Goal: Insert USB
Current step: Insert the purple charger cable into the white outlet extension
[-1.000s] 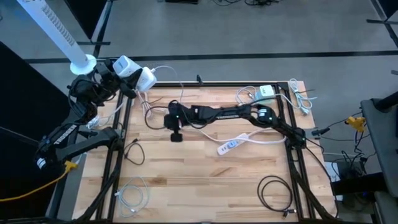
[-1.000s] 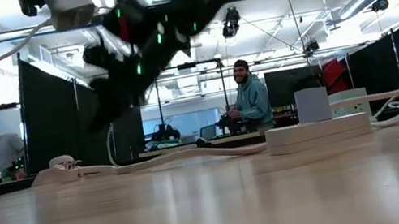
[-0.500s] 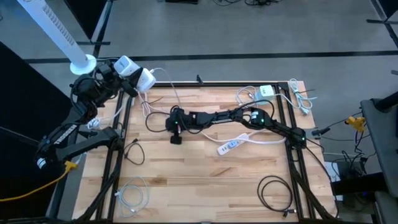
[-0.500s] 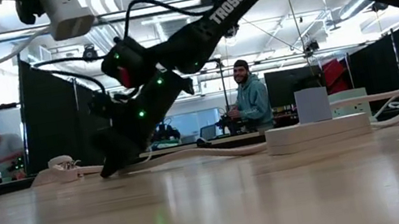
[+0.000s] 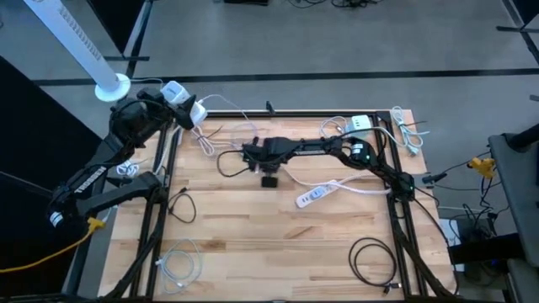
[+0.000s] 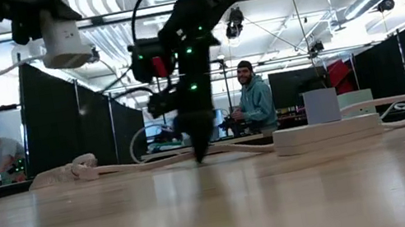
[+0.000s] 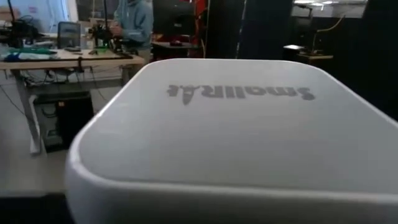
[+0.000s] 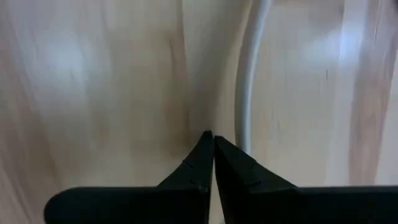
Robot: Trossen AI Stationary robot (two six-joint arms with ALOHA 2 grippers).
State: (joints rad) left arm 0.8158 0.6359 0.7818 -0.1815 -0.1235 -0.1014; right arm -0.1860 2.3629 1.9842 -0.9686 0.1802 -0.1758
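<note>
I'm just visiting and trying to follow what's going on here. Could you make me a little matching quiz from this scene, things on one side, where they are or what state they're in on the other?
Things:
1. white charger block
2. right gripper
3. white power strip
4. coiled black cable

Places or states:
A. lying mid-table, right of centre
B. fingers shut, pointing down at the wood
C. held up by the left gripper at the table's far left corner
D. near right part of the table

Pairs: 1-C, 2-B, 3-A, 4-D
</note>
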